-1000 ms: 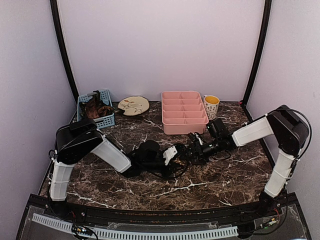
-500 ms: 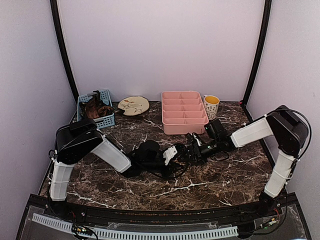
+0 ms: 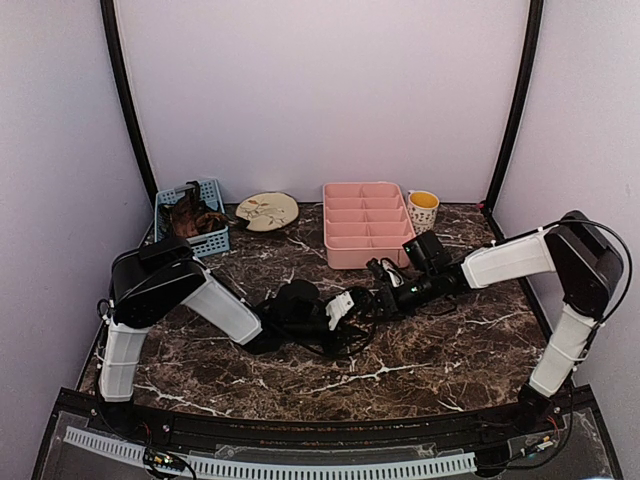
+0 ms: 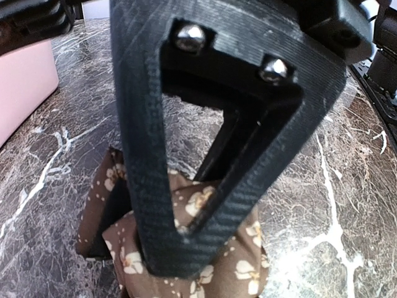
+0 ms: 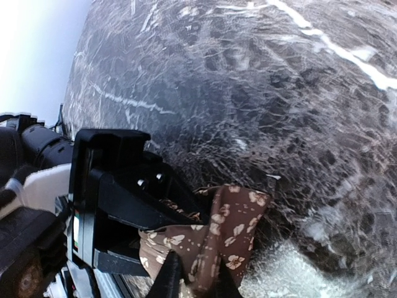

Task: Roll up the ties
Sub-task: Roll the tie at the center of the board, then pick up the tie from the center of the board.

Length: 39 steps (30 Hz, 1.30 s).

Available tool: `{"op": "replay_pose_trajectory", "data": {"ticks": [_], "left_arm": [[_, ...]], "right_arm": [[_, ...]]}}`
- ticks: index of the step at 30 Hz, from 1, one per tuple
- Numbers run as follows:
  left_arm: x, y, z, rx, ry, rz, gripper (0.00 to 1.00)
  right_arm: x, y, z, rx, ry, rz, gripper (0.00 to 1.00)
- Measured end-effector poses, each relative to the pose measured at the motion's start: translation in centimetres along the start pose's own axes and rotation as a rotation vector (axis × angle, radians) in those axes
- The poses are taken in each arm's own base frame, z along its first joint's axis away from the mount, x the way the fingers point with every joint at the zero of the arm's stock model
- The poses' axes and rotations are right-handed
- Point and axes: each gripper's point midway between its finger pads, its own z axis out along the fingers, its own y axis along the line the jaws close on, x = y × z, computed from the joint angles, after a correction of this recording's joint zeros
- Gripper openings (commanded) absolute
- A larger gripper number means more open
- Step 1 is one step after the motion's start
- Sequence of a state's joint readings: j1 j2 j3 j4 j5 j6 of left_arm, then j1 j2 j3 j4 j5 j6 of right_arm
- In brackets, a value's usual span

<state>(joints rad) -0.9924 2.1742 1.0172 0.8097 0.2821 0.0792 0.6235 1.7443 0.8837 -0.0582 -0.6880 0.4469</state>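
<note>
Tie (image 4: 186,254) is sitting bunched into a short fat wad, brown w/ tan flower-like dots. It's lying right under the left gripper (image 4: 139,251) and just in front of the right gripper (image 5: 195,282). Left gripper is coming at it low and near-flat, one finger (image 4: 155,155) pressing over the top of the wad. Other finger is showing behind, w/ cloth bulging between, so I'm reading it as clamped on the tie, prob. anchoring it so the folds aren't springing loose. Right gripper is facing it from the opposite side, tips at a raised edge of cloth. Only the very tips are showing, so can't tell if it's pinching or just touching. Judging by that, the pair are working mid-roll: one holding the core, the other feeding or tidying the loose end. Wad is looking lumpy, not a neat coil, so the roll is prob. not finished

Outward: black cables (image 3: 340,345) are looping on the near side of the left gripper. Pink tray (image 3: 365,258) w/ compartments is sitting just beyond the right gripper, likely where rolls are going. Cup (image 3: 423,210) is standing beside it, further right. Plate (image 3: 267,210) and blue basket (image 3: 212,240) are lying far-left of the left gripper, well apart; basket is holding smth dark brown, can't tell what. Table (image 3: 420,370) is showing dark marble-look w/ white veins, glossy, so cloth is prob. sliding easily on it. Pale lilac walls (image 3: 320,90) are closing in three sides
</note>
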Motion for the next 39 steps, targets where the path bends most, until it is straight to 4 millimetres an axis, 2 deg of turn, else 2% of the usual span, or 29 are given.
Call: {"op": "replay_pose_trajectory", "data": {"ticks": [3,6,8,16,22,29,39], "left_arm": [[0.0,0.0,0.0,0.002,0.001,0.001,0.18],[0.0,0.0,0.0,0.000,0.003,0.002,0.39],[0.1,0.2,0.0,-0.009,0.006,0.005,0.50],[0.6,0.3,-0.3,-0.040,0.017,0.023,0.76],[1.7,0.7,-1.8,-0.091,0.015,0.021,0.97],[2.3,1.0,-3.2,-0.136,-0.005,0.012,0.99],[1.6,1.1,-3.1,-0.137,-0.027,-0.018,0.99]], "right_arm": [[-0.1,0.0,-0.2,0.021,-0.006,-0.010,0.00],[-0.2,0.0,-0.3,0.030,-0.011,-0.014,0.00],[-0.1,0.1,-0.2,0.031,-0.008,-0.011,0.00],[0.0,0.4,0.0,0.022,-0.009,-0.010,0.00],[0.0,0.5,0.0,0.017,-0.017,-0.010,0.00],[0.1,0.6,-0.2,0.016,-0.022,-0.011,0.00],[-0.4,1.3,-0.8,0.009,-0.045,-0.027,0.00]]}}
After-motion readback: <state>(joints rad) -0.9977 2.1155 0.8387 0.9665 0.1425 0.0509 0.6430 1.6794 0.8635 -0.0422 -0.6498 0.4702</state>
